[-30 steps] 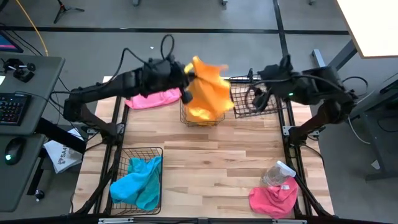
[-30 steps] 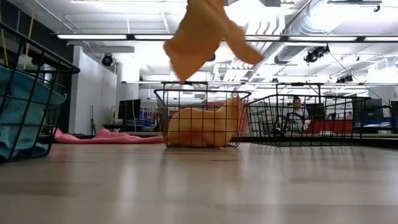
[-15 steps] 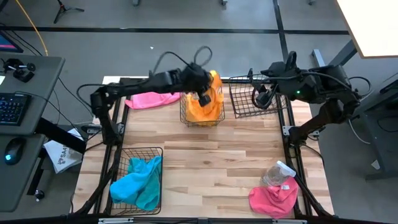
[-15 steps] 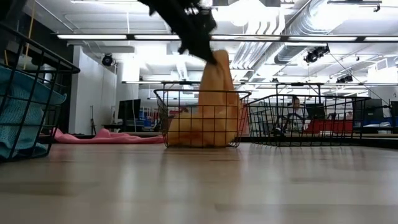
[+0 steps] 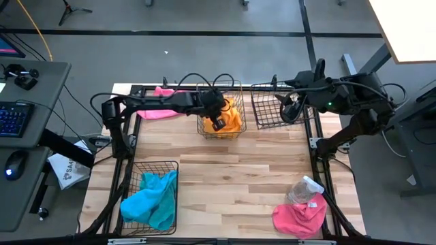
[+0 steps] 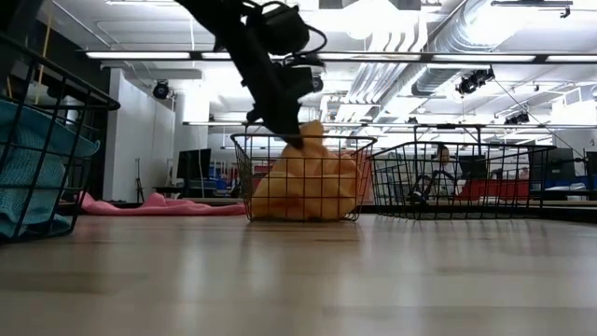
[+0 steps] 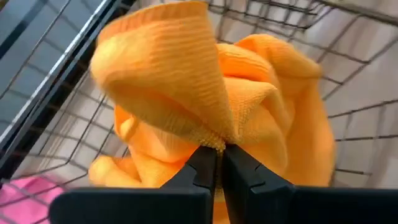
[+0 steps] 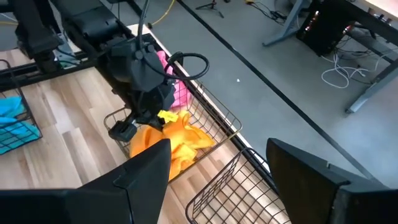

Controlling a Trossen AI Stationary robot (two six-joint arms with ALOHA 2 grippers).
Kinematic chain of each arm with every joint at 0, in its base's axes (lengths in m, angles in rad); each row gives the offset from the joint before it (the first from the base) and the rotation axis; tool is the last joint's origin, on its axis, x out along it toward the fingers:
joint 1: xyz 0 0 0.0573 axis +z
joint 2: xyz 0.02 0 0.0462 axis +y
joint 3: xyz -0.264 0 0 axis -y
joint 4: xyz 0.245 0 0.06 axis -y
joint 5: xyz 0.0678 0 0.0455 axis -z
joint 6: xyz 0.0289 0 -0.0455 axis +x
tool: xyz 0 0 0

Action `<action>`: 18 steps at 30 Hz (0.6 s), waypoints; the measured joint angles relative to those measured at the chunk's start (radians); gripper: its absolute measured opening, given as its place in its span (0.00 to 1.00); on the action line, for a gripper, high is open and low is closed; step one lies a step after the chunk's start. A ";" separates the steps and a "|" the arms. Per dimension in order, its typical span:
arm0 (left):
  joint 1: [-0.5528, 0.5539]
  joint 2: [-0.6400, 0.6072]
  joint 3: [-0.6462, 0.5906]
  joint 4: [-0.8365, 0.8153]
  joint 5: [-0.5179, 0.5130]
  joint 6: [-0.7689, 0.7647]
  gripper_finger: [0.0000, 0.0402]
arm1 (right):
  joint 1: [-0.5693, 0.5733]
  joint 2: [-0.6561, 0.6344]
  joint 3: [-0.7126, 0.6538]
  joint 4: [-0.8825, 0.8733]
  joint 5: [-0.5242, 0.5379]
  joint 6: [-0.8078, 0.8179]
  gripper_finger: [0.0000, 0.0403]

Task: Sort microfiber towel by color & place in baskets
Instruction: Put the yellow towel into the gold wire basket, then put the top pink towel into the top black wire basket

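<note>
Pale wooden planks make up the surface (image 5: pixel 225 170), framed in black metal with grey floor around it. Over the middle basket (image 5: pixel 221 121) at the far edge, the left hand (image 5: pixel 219 121) reaches down, its fingers (image 7: pixel 202 171) pressed together on a fold of an orange-yellow towel (image 7: pixel 205 99). That cloth rests on more orange-yellow fabric piled inside the same basket. Just beside it, toward the right, stands an empty wire basket (image 5: pixel 276 109), and the right hand (image 5: pixel 289 109) hangs above its far right corner with its fingers (image 8: pixel 143 180) spread wide, holding nothing.

Farther out, a pink towel (image 5: pixel 160 109) lies on the surface at the far left, partly under the left arm. A third basket (image 5: pixel 151 197) sits near the front left with a turquoise towel (image 5: pixel 153 197) heaped in it. At the front right, a second pink towel (image 5: pixel 300 216) lies touching a clear plastic bottle (image 5: pixel 303 189). A desk with a keyboard (image 5: pixel 13 119) and mouse (image 5: pixel 15 163) stands to the left.

The left wrist view shows the pinch on the cloth. From table height, the middle basket's wire grid partly screens the orange-yellow pile, and a person (image 6: pixel 443 168) appears seated far behind the baskets. The right wrist view shows the left arm's cable looping above the basket rim.
</note>
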 joint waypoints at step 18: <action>0.039 -0.295 0.073 -0.312 0.126 0.036 0.54 | -0.009 0.000 0.000 0.005 0.001 -0.028 0.64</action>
